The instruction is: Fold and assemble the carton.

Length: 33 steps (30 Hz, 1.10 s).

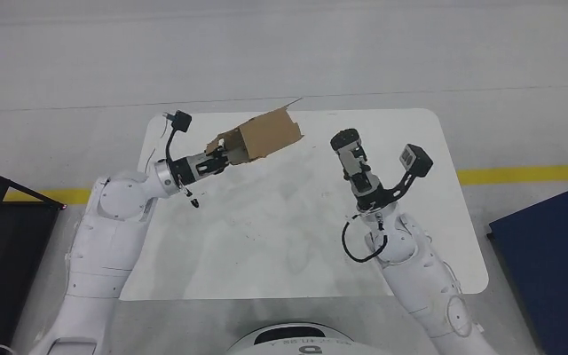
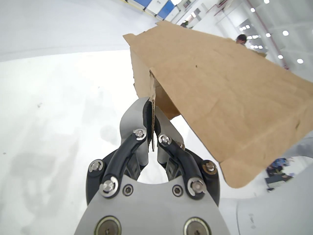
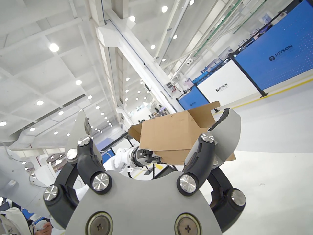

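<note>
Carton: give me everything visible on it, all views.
The carton is plain brown corrugated cardboard, partly erected into an open-ended sleeve with loose flaps sticking out at its ends. It hangs tilted above the far edge of the table, apparently clear of the surface. The left gripper is shut on one flap edge, the only contact visible. The right gripper stands open, apart from it.

White table (image 1: 266,240), yellow floor line (image 1: 510,175), blue partitions (image 3: 281,57)

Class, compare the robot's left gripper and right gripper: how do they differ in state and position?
The left gripper is shut on an edge of the carton; the right gripper is open and holds nothing. The left gripper touches the carton; the right gripper stands apart from it. Both share the same build.
</note>
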{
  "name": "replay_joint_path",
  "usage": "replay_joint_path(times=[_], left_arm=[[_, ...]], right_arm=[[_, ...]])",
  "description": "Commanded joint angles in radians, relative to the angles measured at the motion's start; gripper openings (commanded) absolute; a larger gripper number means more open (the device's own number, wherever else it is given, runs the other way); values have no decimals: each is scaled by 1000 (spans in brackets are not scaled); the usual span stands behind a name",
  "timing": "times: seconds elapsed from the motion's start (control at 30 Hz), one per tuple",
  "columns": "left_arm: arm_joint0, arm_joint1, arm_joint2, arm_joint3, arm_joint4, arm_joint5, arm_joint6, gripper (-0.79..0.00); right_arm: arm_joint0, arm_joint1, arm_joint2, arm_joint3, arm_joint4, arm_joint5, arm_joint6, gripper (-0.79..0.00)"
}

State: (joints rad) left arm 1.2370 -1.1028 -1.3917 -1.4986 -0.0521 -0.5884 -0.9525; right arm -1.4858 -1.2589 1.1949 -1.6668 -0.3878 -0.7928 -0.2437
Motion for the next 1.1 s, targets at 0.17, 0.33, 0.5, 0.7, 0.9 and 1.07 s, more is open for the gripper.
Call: replay_joint_path(times=[0.17,0.33,0.5,0.7,0.9,1.07], left_arm=[[-27,7,34,114,-163,-128,-147,-785],[-56,11,65,164,-278,-113,-166,-785],[-68,23,114,158,-270,-115,-164,-785],[-69,54,156,126,-283,-115,-164,-785],[-69,92,198,83,-299,-119,-161,-785],[-71,129,232,43,-289,-129,-150,-785]], right_arm=[[14,-9,-32,54,5,-2,23,0],[48,-10,-56,90,32,-31,109,0],[55,-11,-46,109,54,-38,117,0],[52,-23,-2,113,52,-49,-44,0],[104,-38,-34,180,43,-40,-48,0],[144,-49,-70,219,104,-84,-25,0]])
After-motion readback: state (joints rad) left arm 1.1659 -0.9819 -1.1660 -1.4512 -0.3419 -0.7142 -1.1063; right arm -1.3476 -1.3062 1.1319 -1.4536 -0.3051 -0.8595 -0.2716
